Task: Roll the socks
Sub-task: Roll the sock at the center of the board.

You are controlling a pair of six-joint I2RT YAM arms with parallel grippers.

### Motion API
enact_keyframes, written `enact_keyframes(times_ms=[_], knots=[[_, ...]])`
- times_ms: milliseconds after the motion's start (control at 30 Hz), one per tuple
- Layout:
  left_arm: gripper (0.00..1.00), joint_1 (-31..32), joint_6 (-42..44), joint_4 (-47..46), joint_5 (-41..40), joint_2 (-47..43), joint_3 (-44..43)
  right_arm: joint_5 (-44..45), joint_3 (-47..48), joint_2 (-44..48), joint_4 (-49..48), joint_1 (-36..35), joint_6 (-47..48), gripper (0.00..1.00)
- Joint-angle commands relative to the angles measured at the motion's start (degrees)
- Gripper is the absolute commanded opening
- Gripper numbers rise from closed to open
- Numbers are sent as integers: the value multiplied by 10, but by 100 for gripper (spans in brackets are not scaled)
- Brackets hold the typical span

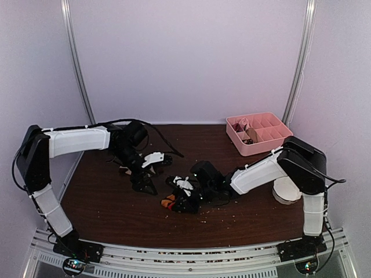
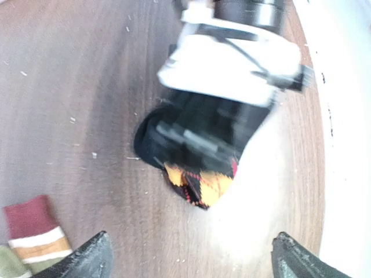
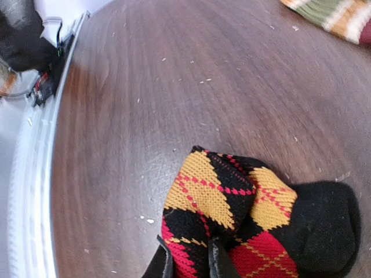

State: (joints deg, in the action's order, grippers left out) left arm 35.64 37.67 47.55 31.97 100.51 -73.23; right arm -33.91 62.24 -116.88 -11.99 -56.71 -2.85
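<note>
The black sock with red and orange argyle diamonds lies bunched on the brown table. My right gripper is shut on a fold of its fabric at the near edge. From above, that gripper sits at the table's middle with a bit of the argyle sock showing beside it. My left gripper is open, its fingertips wide apart and nothing between them. It hangs over bare table just short of the argyle sock. The beige-tan striped sock lies at its left, also seen as the striped sock far across the table.
A pink divided tray stands at the back right. A white bowl sits by the right arm's elbow. Pale crumbs are scattered over the wooden tabletop. The right gripper's white and black body fills the top of the left wrist view.
</note>
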Motion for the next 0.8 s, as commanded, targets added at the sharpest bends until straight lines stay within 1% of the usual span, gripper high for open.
enact_keyframes(times_ms=[0,33,67,100,133,167,367,433,500,533,567,600,633,667,767], knots=[[91,8,18,-61,-32,-66,55,-81,-37,-21,1,25,-203,0],[83,11,25,-64,-37,-81,65,-95,-36,-16,-17,30,-237,0],[70,15,33,-64,-45,-88,73,-109,-33,-9,-35,34,-267,0],[44,17,36,-65,-54,-94,81,-122,-30,-6,-57,37,-298,0],[25,17,36,-66,-66,-99,87,-132,-23,-1,-72,38,-322,0],[20,17,38,-60,-74,-105,91,-139,-13,2,-78,38,-344,0],[23,20,74,22,-92,-169,100,-162,38,13,-158,37,-457,0],[18,23,84,44,-105,-182,87,-161,48,15,-184,37,-493,0],[17,26,89,64,-102,-183,68,-158,41,15,-253,34,-543,0],[19,29,90,66,-99,-183,63,-157,42,12,-290,32,-564,0],[25,33,92,67,-98,-184,61,-156,45,7,-313,29,-586,0],[61,36,94,66,-96,-183,60,-158,49,3,-335,26,-605,0],[93,40,95,63,-97,-182,63,-158,52,0,-355,21,-623,0],[97,43,96,61,-98,-183,65,-157,54,-1,-374,17,-645,0],[98,53,101,44,-109,-205,75,-145,57,4,-395,3,-675,0]])
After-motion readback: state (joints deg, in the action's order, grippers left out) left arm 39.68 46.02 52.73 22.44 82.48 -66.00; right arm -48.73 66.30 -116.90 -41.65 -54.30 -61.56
